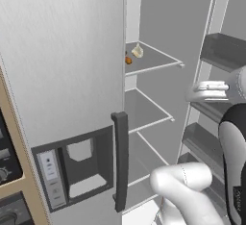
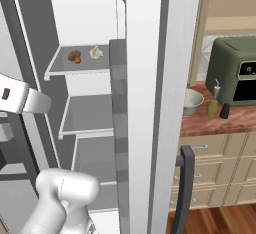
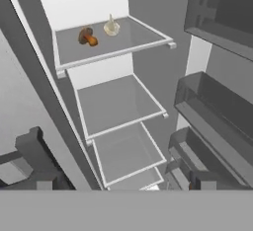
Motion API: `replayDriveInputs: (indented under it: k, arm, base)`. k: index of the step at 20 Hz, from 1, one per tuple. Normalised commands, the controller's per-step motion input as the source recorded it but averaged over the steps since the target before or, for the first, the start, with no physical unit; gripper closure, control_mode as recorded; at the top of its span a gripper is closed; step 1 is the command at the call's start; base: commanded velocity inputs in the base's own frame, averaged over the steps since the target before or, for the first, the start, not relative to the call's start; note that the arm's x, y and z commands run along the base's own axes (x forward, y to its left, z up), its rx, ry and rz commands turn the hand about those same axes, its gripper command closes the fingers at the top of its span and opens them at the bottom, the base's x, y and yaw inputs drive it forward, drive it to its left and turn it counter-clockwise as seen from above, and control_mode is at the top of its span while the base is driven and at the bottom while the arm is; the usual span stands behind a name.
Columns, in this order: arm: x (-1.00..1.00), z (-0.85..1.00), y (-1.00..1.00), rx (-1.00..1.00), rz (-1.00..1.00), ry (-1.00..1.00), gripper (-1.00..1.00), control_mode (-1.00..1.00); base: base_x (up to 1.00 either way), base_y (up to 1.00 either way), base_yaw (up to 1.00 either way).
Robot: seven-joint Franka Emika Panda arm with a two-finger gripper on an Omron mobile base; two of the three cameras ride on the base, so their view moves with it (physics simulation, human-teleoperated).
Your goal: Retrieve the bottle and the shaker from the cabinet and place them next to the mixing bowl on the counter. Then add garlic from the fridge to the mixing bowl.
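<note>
Open grey fridge (image 3: pixel 148 67), white wire-edged shelves. Pale whitish garlic bulb (image 3: pixel 111 27) on top shelf (image 3: pixel 133 40), far ahead of gripper, just beside brown-orange mushroom-like item (image 3: pixel 87 36), not touching. Gripper fingers not visible, open/closed state can't tell. Cream mixing bowl (image 2: pixel 191 102), olive-green bottle (image 2: pixel 213 107), small dark shaker (image 2: pixel 225 110) grouped on wood counter (image 2: pixel 210 123), well off to gripper's right.

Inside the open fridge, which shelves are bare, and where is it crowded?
The top shelf is taken at its back left by the garlic and a brown item; its front right is bare. The middle shelf and lower shelf are bare.
</note>
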Motion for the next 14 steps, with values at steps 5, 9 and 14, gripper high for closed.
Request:
replayDriveInputs:
  k: [5,9,14]
  arm:
    - [0.26,0.15,-0.05,0.03,-0.17,-0.06,-1.00,-1.00]
    - [0.92,0.05,-0.02,0.03,-0.16,-0.02,-1.00,-1.00]
    - [0.72,0.00,-0.18,0.09,0.02,0.00,-1.00,-1.00]
  base:
    - [0.00,0.00,0.00]
    - [0.00,0.00,0.00]
    - [0.00,0.00,0.00]
